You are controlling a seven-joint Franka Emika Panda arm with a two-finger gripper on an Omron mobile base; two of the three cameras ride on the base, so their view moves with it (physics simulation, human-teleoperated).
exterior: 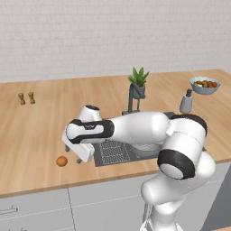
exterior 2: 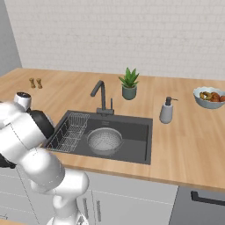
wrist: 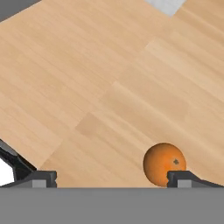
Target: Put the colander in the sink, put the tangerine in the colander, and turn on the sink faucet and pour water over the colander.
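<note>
While the colander (exterior 2: 104,139) already sits in the sink (exterior 2: 136,132), by our reading the step in hand is fetching the tangerine (exterior: 62,161).

In the left base view, we see the arm stretched out to the left over the counter (exterior: 36,131), its gripper (exterior: 77,159) hanging low near the counter's front edge, just left of the sink's front left corner. The tangerine lies on the bare wood just beside the gripper, on its left, apart from it and still nearer the front edge than the back wall. The jaws are hard to read from here.

In the right base view, we find the colander upright in the middle of the basin, with the rack (exterior 2: 69,131) beside it on the left and the faucet (exterior 2: 101,94) behind at the sink's back edge. The colander is empty.

In the hand view, we look down on the wood with both tips spread wide and nothing between them. The tangerine (wrist: 164,162) lies well below the right-hand fingertip (wrist: 186,178), partly hidden behind it, far off the midline between the tips. We judge the gripper must shift sideways toward the fruit to centre it before coming down; being round, it has no long axis to line up with, though it may roll if nudged
</note>
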